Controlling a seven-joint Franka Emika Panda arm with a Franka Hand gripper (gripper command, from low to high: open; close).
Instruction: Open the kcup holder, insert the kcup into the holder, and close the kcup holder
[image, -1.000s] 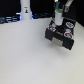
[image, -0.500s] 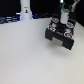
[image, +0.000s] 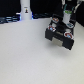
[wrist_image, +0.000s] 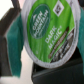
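The black kcup holder (image: 60, 34) stands at the exterior view's upper right, with red-and-white topped pods (image: 66, 34) showing in it. My gripper (image: 67, 11) hangs just above its far side. In the wrist view the kcup (wrist_image: 47, 27), with a green foil top, fills the picture. It sits between my teal finger pads (wrist_image: 14, 37), so the gripper is shut on it. A black part of the holder (wrist_image: 52, 74) lies close under the cup. The exterior view is too blurred to tell how far the tray is pulled out.
A white upright object (image: 25, 10) stands at the back, toward the exterior view's left. The pale tabletop (image: 27, 55) spreads in front of the holder. Dark clutter lines the back edge.
The gripper with the kcup has shifted slightly over the holder. The holder has stayed in place.
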